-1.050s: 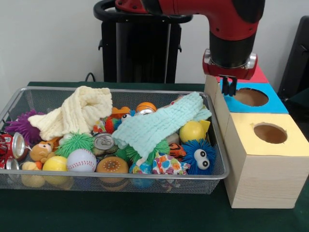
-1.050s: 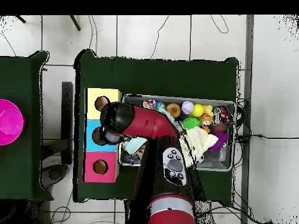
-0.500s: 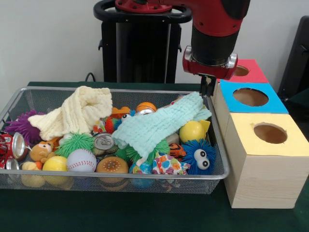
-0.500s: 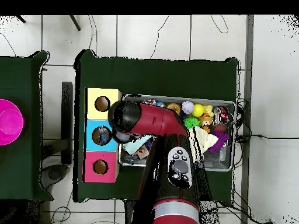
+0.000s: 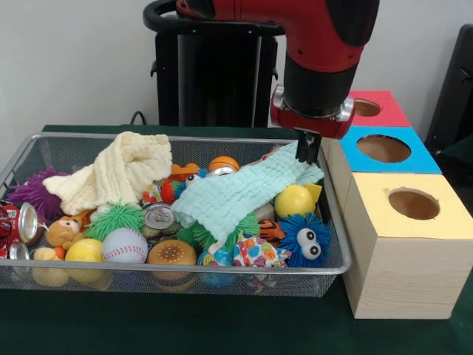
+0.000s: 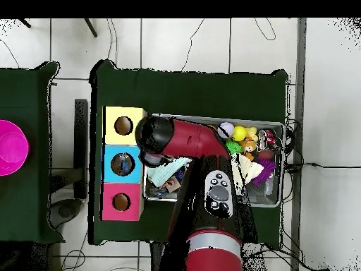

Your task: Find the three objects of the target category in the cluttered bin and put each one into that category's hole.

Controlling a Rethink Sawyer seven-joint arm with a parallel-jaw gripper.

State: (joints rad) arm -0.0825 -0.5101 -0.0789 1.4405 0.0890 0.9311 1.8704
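I see the gripper (image 5: 306,150) right of centre, hovering over the mint cloth's (image 5: 236,194) upper corner; I can't tell its state. The cloth drapes across the wire bin (image 5: 29,151) mid-frame. Looks soft and light; I'd pinch a raised fold.

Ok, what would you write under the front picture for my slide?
Red robot arm's gripper hangs over the mint cloth in a wire bin full of toys, beside three wooden boxes with holes.
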